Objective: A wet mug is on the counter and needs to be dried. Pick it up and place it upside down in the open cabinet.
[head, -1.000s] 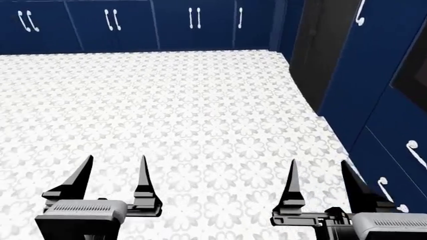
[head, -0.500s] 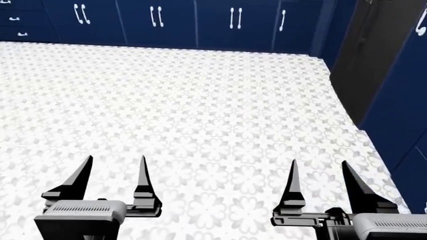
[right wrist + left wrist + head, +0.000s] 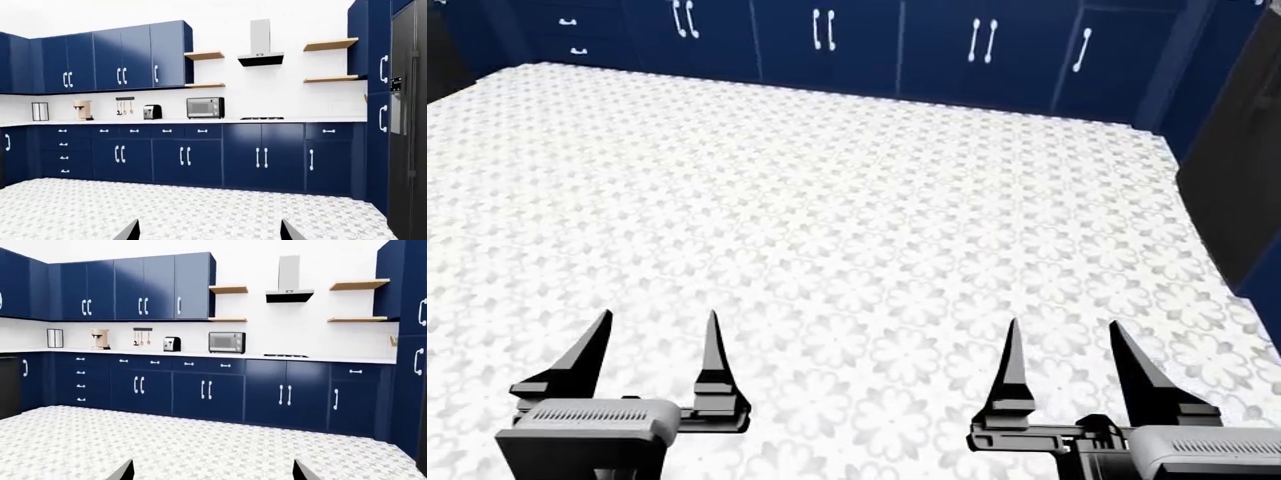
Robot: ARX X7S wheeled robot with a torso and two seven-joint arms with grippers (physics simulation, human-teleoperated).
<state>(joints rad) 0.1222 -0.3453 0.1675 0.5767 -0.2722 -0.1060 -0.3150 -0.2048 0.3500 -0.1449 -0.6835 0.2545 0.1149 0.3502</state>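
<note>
No mug shows in any view. The white counter (image 3: pixel 320 359) runs along the far wall above navy base cabinets; it also shows in the right wrist view (image 3: pixel 313 120). No open cabinet with a shadowy interior is in view. My left gripper (image 3: pixel 654 345) is open and empty over the floral floor, its fingertips (image 3: pixel 123 471) at the frame's lower edge in the left wrist view. My right gripper (image 3: pixel 1065 355) is open and empty too, its fingertips (image 3: pixel 130 231) likewise showing in the right wrist view.
On the counter stand a microwave (image 3: pixel 227 342), a toaster (image 3: pixel 171 344) and a coffee maker (image 3: pixel 100 339). A range hood (image 3: pixel 289 290) hangs between wooden shelves (image 3: pixel 359 285). A dark fridge (image 3: pixel 407 120) stands at the right. Navy doors (image 3: pixel 988 50) line the floor's far edge.
The head view has swung left: the dark cabinets at the right have slid out toward the frame's edge and more floor shows at the left. Both grippers keep the same open pose.
</note>
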